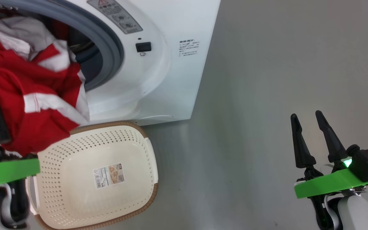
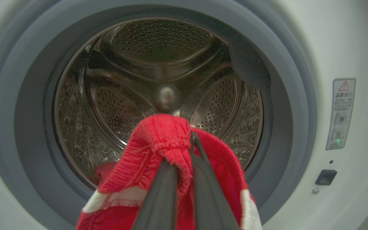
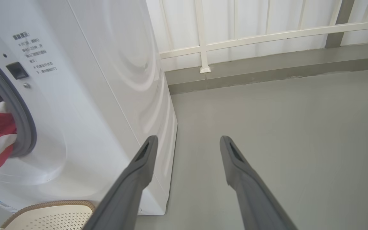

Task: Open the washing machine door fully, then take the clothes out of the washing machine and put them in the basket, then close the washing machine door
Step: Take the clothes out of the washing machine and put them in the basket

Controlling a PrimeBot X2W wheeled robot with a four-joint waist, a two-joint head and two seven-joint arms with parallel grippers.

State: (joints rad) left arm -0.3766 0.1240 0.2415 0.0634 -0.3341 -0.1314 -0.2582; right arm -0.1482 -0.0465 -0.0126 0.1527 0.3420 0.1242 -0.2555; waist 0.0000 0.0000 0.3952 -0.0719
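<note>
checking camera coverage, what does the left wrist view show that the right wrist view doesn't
Left wrist view, not right wrist: the inside of the perforated steel drum, and the left tool shut on the bright red white-striped clothes.
Right wrist view, not left wrist: the open right tool, empty, above the grey floor, a white railing, and the brown woven rim of the cream perforated plastic basket.
Both: the big white washing machine, its grey-blue rubber gasket, the small black latch square, and red cloth at the opening.
</note>
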